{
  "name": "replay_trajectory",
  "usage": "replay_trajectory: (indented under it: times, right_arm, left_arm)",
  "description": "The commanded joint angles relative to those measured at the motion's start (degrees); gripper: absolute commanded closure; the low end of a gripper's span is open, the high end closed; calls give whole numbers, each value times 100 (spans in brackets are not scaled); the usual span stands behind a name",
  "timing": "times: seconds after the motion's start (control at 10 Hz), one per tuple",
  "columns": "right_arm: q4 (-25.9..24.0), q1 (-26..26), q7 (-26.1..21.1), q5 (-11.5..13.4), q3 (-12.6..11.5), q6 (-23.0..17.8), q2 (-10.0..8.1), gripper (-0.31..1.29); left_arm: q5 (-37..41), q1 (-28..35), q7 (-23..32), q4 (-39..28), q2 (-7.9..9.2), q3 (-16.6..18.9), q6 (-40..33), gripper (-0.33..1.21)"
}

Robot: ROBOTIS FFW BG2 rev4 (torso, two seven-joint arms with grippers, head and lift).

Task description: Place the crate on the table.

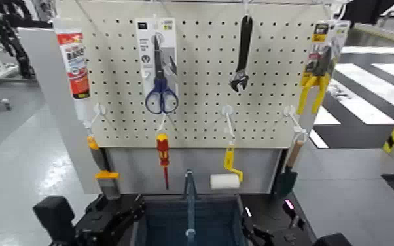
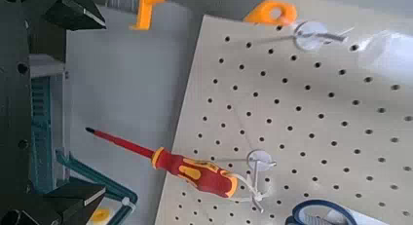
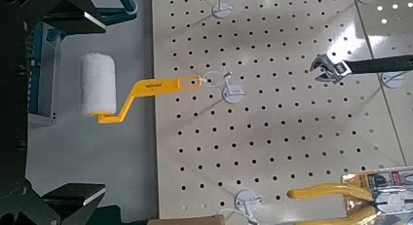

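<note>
L gripper (image 2: 80,106), at crate's L side: jaws wide open, released. R gripper (image 3: 83,106), at its R side: likewise wide, released. Contact w/ crate couldn't be told. Crate (image 1: 161,219) sat upright btwn grippers, at black table (image 1: 271,212), below pegboard (image 1: 203,65).

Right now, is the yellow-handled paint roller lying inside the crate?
No, the paint roller hangs from a hook on the pegboard, its white sleeve in front of the grey panel, beyond the crate.
</note>
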Motion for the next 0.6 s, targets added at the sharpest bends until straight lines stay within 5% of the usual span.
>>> replay_trajectory:
  times: [0.1, 0.6]
  right_arm:
    - [-19, 16, 0, 34, -28, -32, 6, 15]
    - [-28, 25, 9, 86, -36, -49, 14, 15]
  left_arm:
    - [-830, 414, 192, 27, -185, -17, -1169, 12]
    - [-1331, 660, 534, 124, -273, -131, -1898, 12]
